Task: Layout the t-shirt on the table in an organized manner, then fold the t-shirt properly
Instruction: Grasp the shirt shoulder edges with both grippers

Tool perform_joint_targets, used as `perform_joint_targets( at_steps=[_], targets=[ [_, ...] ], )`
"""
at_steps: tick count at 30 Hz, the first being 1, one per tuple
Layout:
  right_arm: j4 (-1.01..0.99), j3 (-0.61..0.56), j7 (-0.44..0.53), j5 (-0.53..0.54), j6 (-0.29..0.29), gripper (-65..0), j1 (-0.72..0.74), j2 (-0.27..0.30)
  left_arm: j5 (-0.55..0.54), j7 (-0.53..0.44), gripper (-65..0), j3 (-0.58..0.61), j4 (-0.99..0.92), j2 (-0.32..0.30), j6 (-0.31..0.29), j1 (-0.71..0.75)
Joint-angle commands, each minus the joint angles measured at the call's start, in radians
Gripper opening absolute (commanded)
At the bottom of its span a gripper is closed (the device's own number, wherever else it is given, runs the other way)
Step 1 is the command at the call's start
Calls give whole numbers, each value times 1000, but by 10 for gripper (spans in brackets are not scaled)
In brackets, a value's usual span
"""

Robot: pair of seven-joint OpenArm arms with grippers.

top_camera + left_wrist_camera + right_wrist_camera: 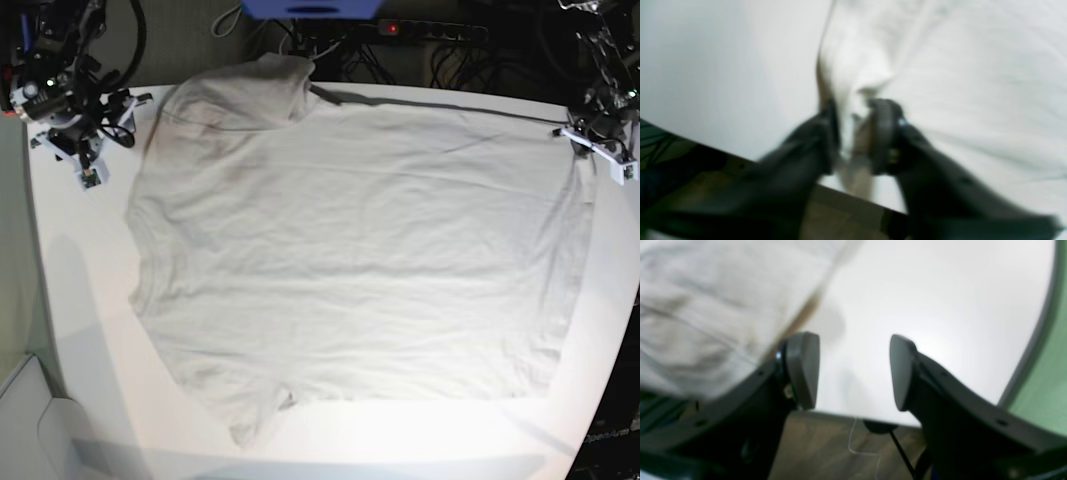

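Note:
The light grey-beige t-shirt (350,250) lies spread out on the white table (80,300), with one sleeve bunched at the far left corner and the other at the near left. At the shirt's far right corner, my left gripper (592,145) is by the table's edge. The blurred left wrist view shows this gripper (855,133) shut on a pinched fold of the t-shirt (957,83). My right gripper (88,160) is at the far left corner. In its wrist view it (853,371) stands open over bare table (923,306), with the shirt's edge (706,306) just left of its fingers.
A power strip and tangled cables (430,30) run behind the table's far edge. Brown floor (826,446) shows below the table's rim in both wrist views. A green surface (1047,373) lies past the rounded corner. A white bin (30,420) sits at the near left.

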Motion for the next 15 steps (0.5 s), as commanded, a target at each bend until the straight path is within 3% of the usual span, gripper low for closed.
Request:
perform_joint_targets(
  at_steps=[1,15],
  targets=[
    [43,3,14,8,15,-310,1,6,8,3,-649,-7,11,-19,6,3],
    [72,5,5,10,15,-310,-99,-132,8,10,-638,-7,14,-13,6,3]
  ],
)
